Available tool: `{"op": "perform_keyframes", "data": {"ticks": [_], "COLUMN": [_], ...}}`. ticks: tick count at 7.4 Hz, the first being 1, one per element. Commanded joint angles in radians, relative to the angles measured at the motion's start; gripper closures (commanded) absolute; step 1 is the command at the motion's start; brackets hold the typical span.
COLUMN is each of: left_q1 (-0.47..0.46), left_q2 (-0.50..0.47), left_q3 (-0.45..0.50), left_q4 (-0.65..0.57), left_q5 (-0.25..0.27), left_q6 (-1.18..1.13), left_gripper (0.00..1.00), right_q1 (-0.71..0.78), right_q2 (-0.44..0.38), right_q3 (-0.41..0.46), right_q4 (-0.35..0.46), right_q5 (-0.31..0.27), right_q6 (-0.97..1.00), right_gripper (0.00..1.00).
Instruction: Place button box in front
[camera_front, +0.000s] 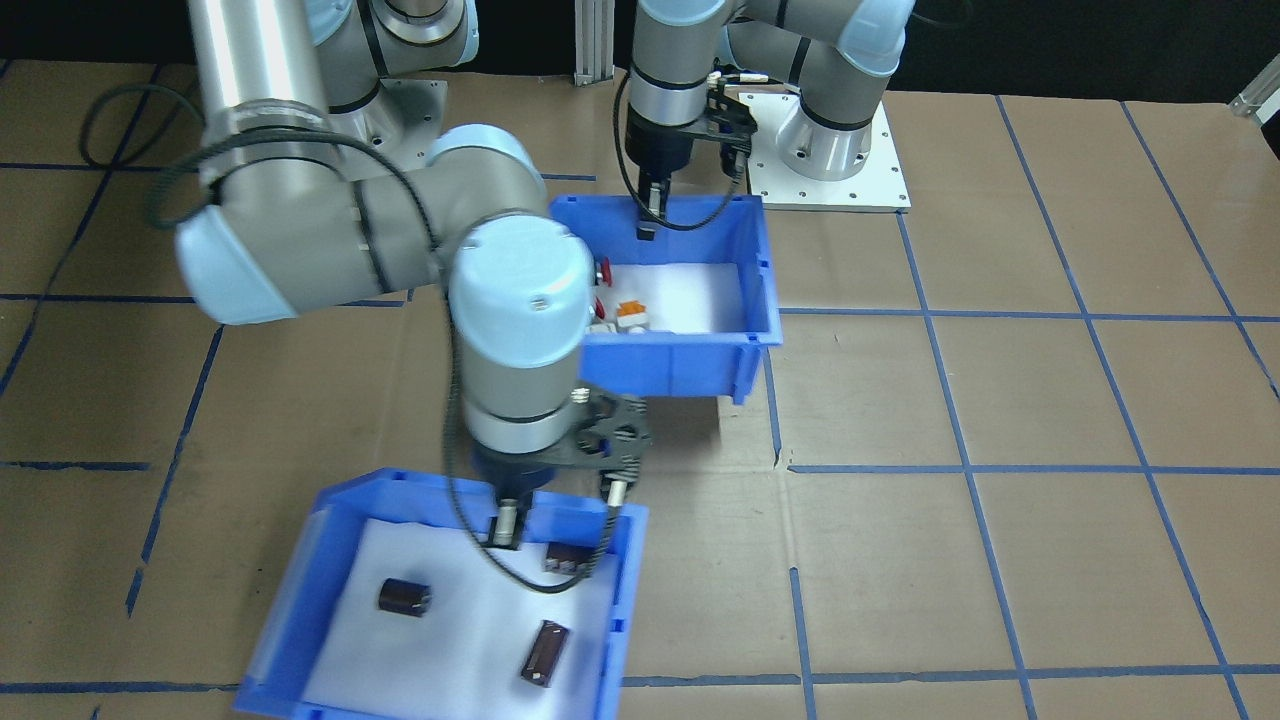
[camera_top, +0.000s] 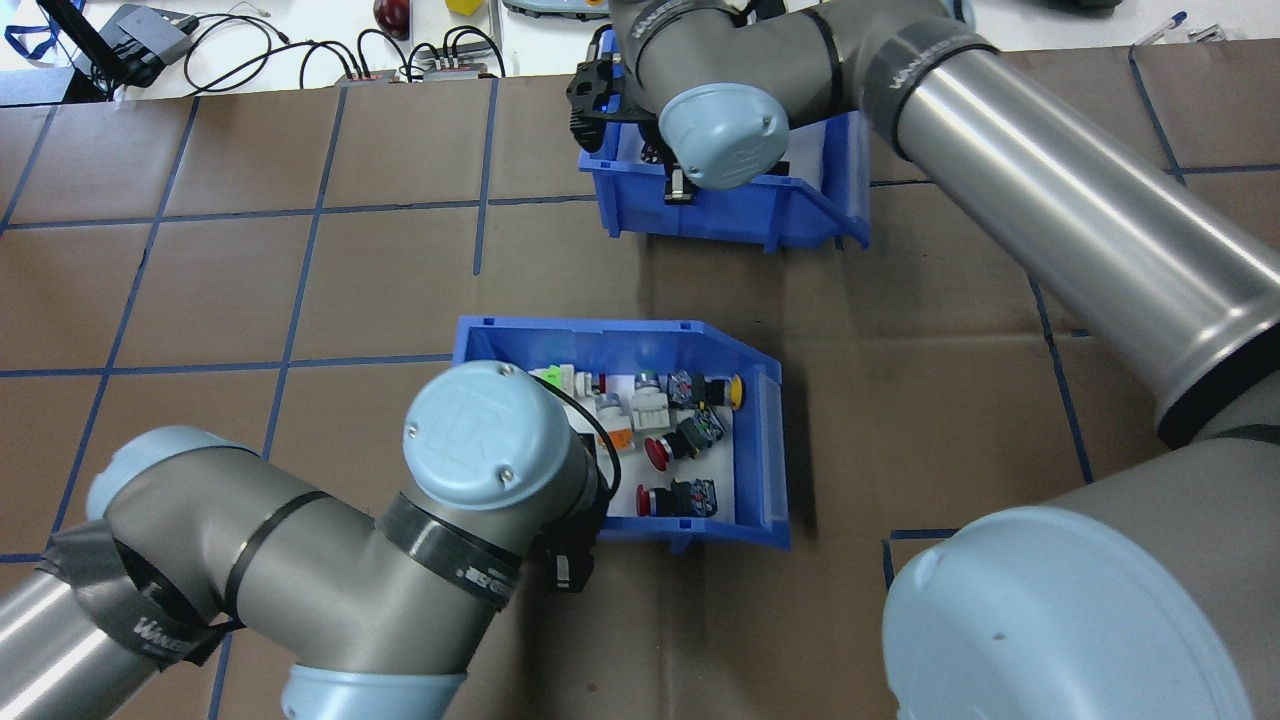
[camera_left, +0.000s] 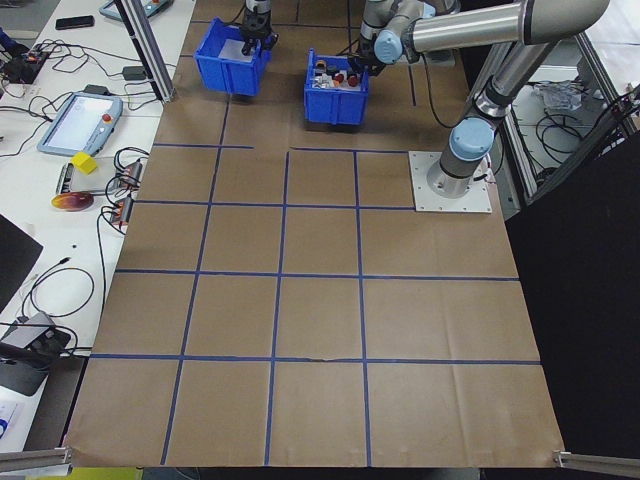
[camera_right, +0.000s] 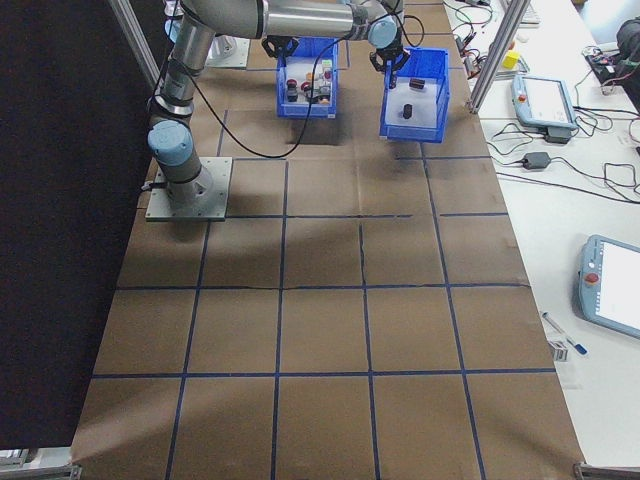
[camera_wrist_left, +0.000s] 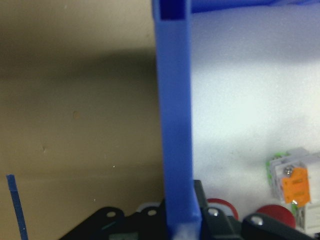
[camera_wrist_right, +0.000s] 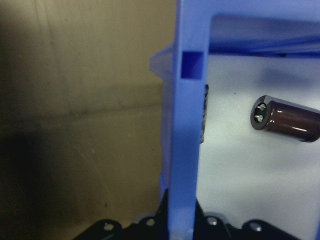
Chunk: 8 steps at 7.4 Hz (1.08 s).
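Looking down at the surface (camera_top: 300, 290), you see brown paper with blue tape lines making squares. Your two big grey arms reach over it. The button box (camera_top: 765, 440) is a blue bin with a white floor. It sits near the middle of the overhead view, close to the robot, and it is full of small buttons (camera_top: 660, 450) with red, yellow, green and orange tops. The left end effector (camera_front: 648, 215) is clenched on the wall of the button box; in the left wrist view the blue wall runs straight down between the jaws. The other blue bin (camera_top: 745, 210) is farther from the robot, at the operators' side. In the view that faces the robot it looks tipped, and in the side views a shadow lies under it. It holds dark cylinders (camera_front: 404, 597) on a white floor. The right end effector (camera_front: 508, 528) is clenched on that bin's wall, which also runs between its jaws.
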Motion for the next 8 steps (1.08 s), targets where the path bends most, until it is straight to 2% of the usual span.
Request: {"op": "perform_keyframes", "data": {"ticks": [1, 2, 3, 6, 7, 8], "left_q1": [0.203, 0.281, 0.317, 0.299, 0.279, 0.241], "left_q2": [-0.037, -0.072, -0.144, -0.406, -0.454, -0.512], "left_q3": [0.051, 0.106, 0.19, 0.471, 0.52, 0.562], "left_q4": [-0.008, -0.002, 0.001, -0.002, -0.002, 0.004], "left_q5": [0.0, -0.009, -0.017, -0.02, -0.058, -0.073], "left_q6": [0.23, 0.31, 0.339, 0.337, 0.335, 0.32], "left_gripper": [1.0, 1.0, 1.0, 1.0, 1.0, 1.0], "right_q1": [-0.145, -0.212, -0.255, -0.35, -0.403, -0.438], "right_q2": [-0.097, -0.142, -0.18, -0.306, -0.367, -0.416], "right_q3": [0.105, 0.166, 0.214, 0.352, 0.413, 0.472], "right_q4": [0.001, -0.013, -0.013, -0.016, -0.016, -0.016], "right_q5": [-0.002, 0.0, 0.0, 0.003, 0.014, 0.017], "right_q6": [-0.14, -0.196, -0.257, -0.479, -0.538, -0.588], "right_gripper": [0.88, 0.88, 0.88, 0.88, 0.88, 0.88]}}
